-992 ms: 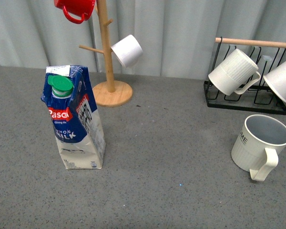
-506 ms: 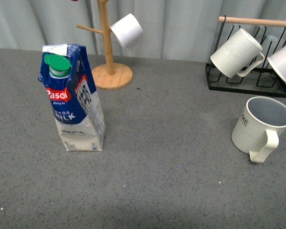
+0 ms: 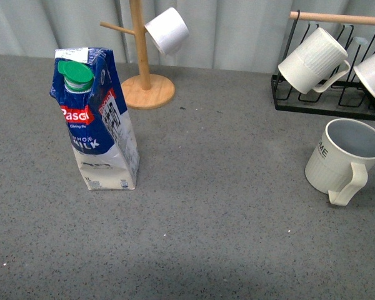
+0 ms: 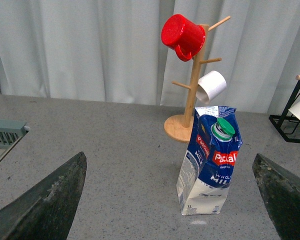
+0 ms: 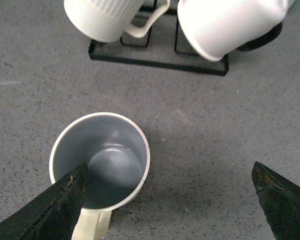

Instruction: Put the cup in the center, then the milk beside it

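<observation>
Judging from how things lie, no part of the task is done yet. The cup (image 3: 344,161) is seen upright on the grey table (image 3: 225,219) at the far right of the front view, just in front of the black rack (image 3: 325,107), with its handle turned toward the camera. It is empty, and it is nowhere near the centre. The milk (image 3: 97,122) is seen upright left of the centre, in front of the wooden mug tree (image 3: 144,69), and well apart from the cup.

Neither arm is shown in the front view. In the right wrist view the right gripper (image 5: 168,166) is held above the cup (image 5: 100,159), whose open mouth is looked into from above. Its fingers (image 5: 52,207) are spread wide and nothing is clamped; the cup lies close to one finger rather than squarely between the two. In the left wrist view the left gripper (image 4: 168,157) is likewise spread wide and empty, with the milk (image 4: 210,165) seen ahead between its fingers (image 4: 45,200), apart from both.

Both steps are therefore judged to be left. The cup must first be gripped and carried to the middle of the table. Only then can the milk be set beside it. An approach to the cup by the right arm is suggested.
</observation>
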Available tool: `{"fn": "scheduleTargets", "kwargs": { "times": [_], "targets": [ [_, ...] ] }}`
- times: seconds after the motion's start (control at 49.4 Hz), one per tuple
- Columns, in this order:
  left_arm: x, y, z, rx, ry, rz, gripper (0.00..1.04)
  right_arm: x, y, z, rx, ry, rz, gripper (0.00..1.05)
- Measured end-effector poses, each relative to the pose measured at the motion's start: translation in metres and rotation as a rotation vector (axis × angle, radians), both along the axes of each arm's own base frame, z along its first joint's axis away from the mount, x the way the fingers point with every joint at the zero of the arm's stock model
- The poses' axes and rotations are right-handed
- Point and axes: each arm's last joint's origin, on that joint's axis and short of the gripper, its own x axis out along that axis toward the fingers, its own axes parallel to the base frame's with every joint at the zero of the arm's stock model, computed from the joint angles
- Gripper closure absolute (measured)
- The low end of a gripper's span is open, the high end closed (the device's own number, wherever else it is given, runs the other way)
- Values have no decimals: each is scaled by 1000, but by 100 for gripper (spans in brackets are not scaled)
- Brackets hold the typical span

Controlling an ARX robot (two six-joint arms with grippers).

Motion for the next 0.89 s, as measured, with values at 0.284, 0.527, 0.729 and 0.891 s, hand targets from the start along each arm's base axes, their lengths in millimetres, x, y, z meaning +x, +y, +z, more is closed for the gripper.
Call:
{"fn": "scheduleTargets", "kwargs": {
  "times": [0.284, 0.527, 0.729, 0.891],
  "targets": [
    [0, 0, 0, 0, 0, 0, 7, 33, -2, -40, 57, 192, -47, 9],
    [0, 0, 0, 0, 0, 0, 7, 54, -3, -49, 99, 215, -72, 21],
    [0, 0, 0, 0, 0, 0, 7, 60, -3, -44, 117, 207, -84, 54],
    [0, 0, 0, 0, 0, 0, 7, 64, -3, -45, 147, 266, -92, 84]
  ]
}}
